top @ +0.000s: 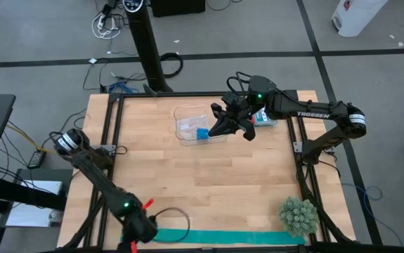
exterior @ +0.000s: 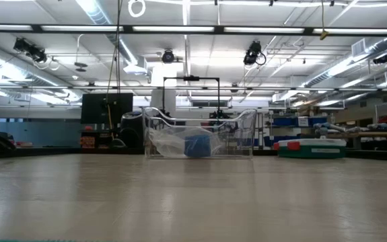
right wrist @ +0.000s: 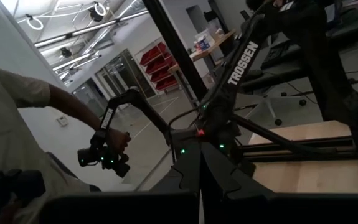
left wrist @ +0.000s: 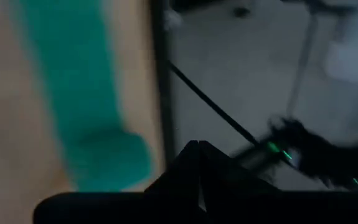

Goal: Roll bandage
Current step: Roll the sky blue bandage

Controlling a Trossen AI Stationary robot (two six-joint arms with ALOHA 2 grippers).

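Rolling the green bandage (top: 247, 237)
Left claw (top: 137, 235) at 7 o'clock, pinched shut (holding nothing seen): roll slowly, keep edges even.

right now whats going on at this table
A two-arm robot is set up to roll the bandage, a long teal strip lying flat along the near edge of the table. The left gripper sits shut at the strip's left end, which already looks slightly curled in the left wrist view. The right gripper waits shut at the far side, over a clear plastic container with a blue roll inside. A spiky green ball rests near the strip's right end.
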